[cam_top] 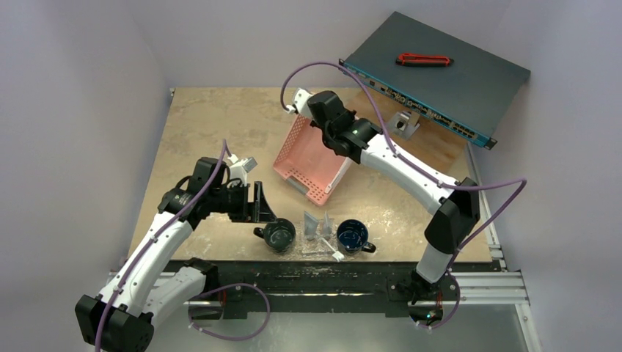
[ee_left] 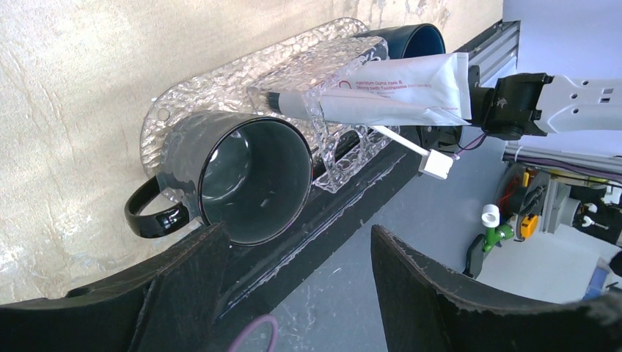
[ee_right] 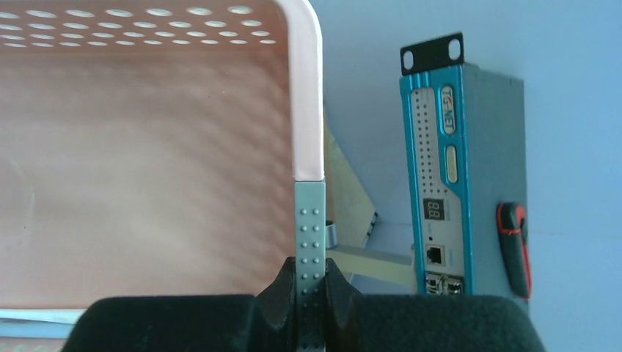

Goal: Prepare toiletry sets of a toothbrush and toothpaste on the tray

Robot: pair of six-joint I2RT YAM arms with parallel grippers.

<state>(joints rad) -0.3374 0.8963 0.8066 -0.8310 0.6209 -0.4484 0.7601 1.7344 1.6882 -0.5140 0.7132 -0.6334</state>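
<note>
The left hand [ee_left: 293,293] is spread wide and holds nothing. Just ahead of its fingers [ee_left: 176,293] a dark mug [ee_left: 249,180] stands upright, mouth facing up. It rests against the clear, pebbled tray [ee_left: 198,92].

Beyond the mug, one toothpaste tube [ee_left: 389,92], white with red print, stands upright in a raised clear part of the tray. Its long axis runs across the hand's view, cap end down and flat crimped end up. One white toothbrush [ee_left: 436,163] slants out from behind the tube, and its square white end pokes past the tray's edge. A second mug [ee_left: 407,37], blue, sits at the tray's far side from the hand, so there are two mugs in all, one on each side of the tray.

Farther along the worktop [cam_top: 220,125], the right hand [ee_right: 309,286] is closed tight on the rim of a single pink perforated basket [ee_right: 147,161], which is tipped up on edge. Past that hand stands a blue-fronted rack unit [ee_right: 455,169] with a red-and-black tool [ee_right: 517,249] on top.
</note>
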